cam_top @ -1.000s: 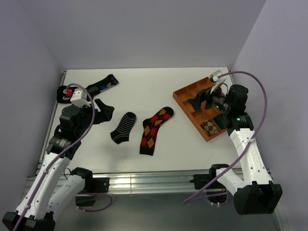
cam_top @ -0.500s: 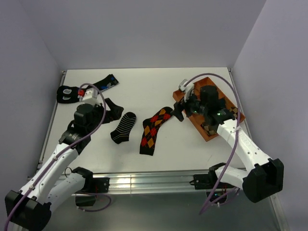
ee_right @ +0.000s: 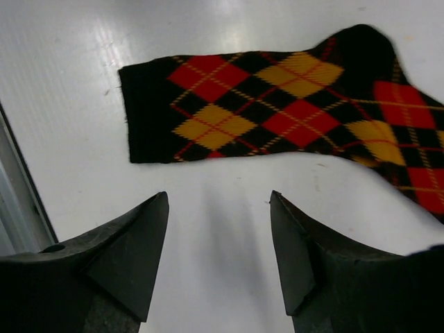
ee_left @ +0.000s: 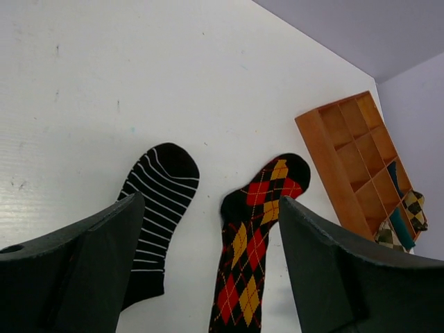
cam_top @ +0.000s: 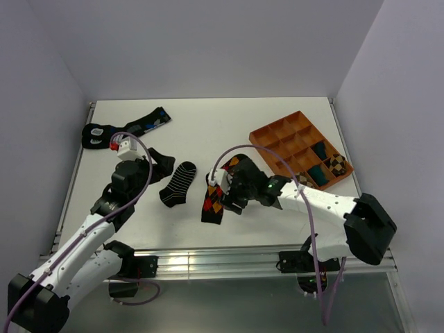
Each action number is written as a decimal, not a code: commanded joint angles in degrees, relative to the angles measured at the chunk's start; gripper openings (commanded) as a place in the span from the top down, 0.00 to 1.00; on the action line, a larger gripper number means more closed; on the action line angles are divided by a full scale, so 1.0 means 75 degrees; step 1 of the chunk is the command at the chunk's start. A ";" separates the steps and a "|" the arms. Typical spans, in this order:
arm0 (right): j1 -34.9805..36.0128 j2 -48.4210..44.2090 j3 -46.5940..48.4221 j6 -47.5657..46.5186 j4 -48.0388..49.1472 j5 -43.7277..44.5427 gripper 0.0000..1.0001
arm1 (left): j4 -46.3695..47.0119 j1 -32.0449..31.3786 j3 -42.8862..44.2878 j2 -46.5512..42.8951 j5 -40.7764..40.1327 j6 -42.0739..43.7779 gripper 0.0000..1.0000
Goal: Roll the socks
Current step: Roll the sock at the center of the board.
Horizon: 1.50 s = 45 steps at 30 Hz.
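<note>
Jaws both wide, empty; right gripper (ee_right: pixel 218 201) hovers by argyle sock (ee_right: pixel 277 104) cuff, could snag 1 layer & drag it.

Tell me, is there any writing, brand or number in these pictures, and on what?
None can be read.
The black socks at the far left carry blue and white marks, too small to make out.
The argyle sock and striped sock show only patterns.
</note>
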 commanded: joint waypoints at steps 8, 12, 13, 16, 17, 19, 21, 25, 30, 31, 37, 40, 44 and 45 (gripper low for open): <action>0.1422 0.1170 0.0610 0.0178 0.0251 0.0892 0.44 | -0.0166 -0.0014 0.0981 0.0280 -0.0764 -0.0242 0.25; 0.1833 0.1638 0.0844 0.0306 0.0263 0.0963 0.47 | -0.0330 0.0103 0.1297 0.0397 -0.0800 -0.0254 0.25; 0.1949 0.1709 0.0879 0.0365 0.0263 0.0974 0.48 | -0.0354 0.0138 0.1391 0.0409 -0.0765 -0.0242 0.25; 0.2114 0.1978 0.1078 0.0447 0.0251 0.0963 0.51 | -0.0412 0.0372 0.1532 0.0433 -0.0542 -0.0183 0.25; 0.2149 0.2049 0.1137 0.0459 0.0239 0.0986 0.53 | -0.0412 0.0420 0.1544 0.0409 -0.0507 -0.0172 0.25; 0.2208 0.2236 0.1184 0.0483 0.0274 0.0986 0.56 | -0.0424 0.0490 0.1556 0.0386 -0.0390 -0.0148 0.25; 0.2290 0.2388 0.1219 0.0506 0.0309 0.0998 0.59 | -0.0424 0.0584 0.1544 0.0327 -0.0343 -0.0148 0.25; 0.2419 0.2518 0.1266 0.0553 0.0322 0.1056 0.61 | -0.0459 0.0701 0.1497 0.0304 -0.0214 -0.0078 0.25; 0.2466 0.2670 0.1266 0.0565 0.0356 0.1091 0.62 | -0.0389 0.0807 0.1369 0.0269 -0.0073 -0.0089 0.25; 0.2478 0.2694 0.1266 0.0565 0.0368 0.1115 0.62 | -0.0319 0.0818 0.1333 0.0280 -0.0038 -0.0090 0.25; 0.2478 0.2811 0.1197 0.0436 0.0485 0.1372 0.61 | -0.0131 0.0830 0.1123 0.0280 0.0126 -0.0054 0.24; 0.2466 0.2776 0.1184 0.0354 0.0544 0.1455 0.61 | -0.0038 0.0830 0.0994 0.0303 0.0173 -0.0043 0.24; 0.2466 0.2717 0.1254 0.0365 0.0462 0.1618 0.61 | 0.0056 0.0830 0.0853 0.0327 0.0255 -0.0043 0.24; 0.2466 0.2636 0.1266 0.0331 0.0439 0.1665 0.61 | 0.0080 0.0830 0.0806 0.0327 0.0255 -0.0043 0.24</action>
